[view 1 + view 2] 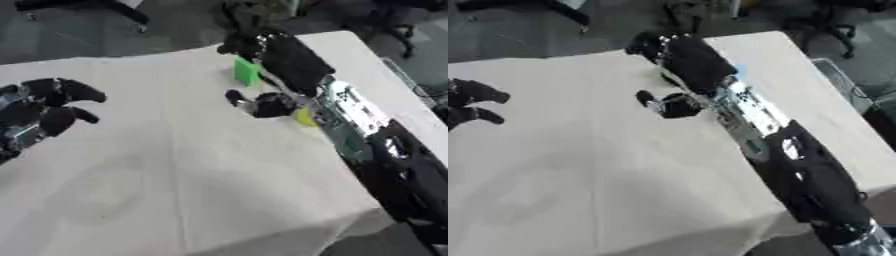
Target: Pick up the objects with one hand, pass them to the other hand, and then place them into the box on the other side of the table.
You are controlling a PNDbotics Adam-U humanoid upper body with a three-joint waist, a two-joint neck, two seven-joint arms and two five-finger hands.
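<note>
The right robot hand (271, 57) reaches over the cloth-covered table (175, 165); I cannot tell how far open it is. A flat green block (246, 71) shows just beside its fingers, a small yellow thing (304, 117) by its wrist. The left robot hand (52, 107) rests well apart, fingers loosely curled, holding nothing.

Plain cream cloth over the bench (175, 175). Bright green block (246, 71). Small yellow piece (304, 117). Black right hand (262, 47) on a silver-jointed arm. Black left hand (48, 107). Grey floor (79, 35).

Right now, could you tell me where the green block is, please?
In the left eye view the green block stands toward the table's far right, between the right hand's fingers and thumb, with a yellow object nearer.
</note>
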